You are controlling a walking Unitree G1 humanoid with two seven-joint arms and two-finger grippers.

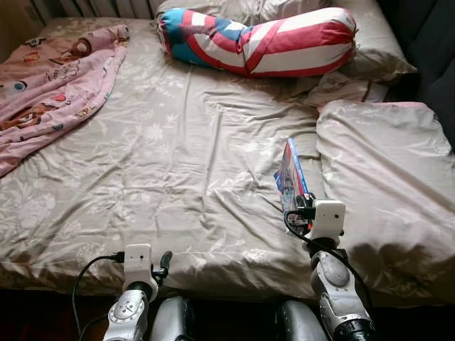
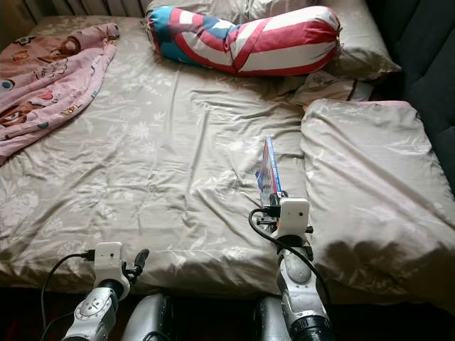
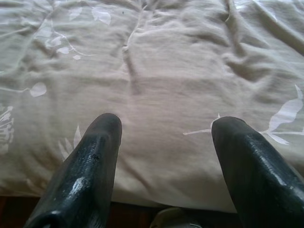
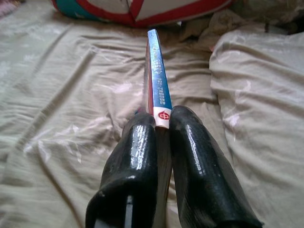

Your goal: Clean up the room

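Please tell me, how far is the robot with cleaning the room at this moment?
Early stage. In hand: the right gripper is shut on a thin blue book, held on edge above the bed sheet. The left gripper is open near the bed's edge. Left: the pink blanket lies crumpled, and the striped bolster and pillow look unarranged.

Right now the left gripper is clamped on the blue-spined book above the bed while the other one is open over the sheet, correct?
Wrong arm. The right gripper is shut on the book, as the right wrist view shows. The left gripper is the open one, over the sheet.
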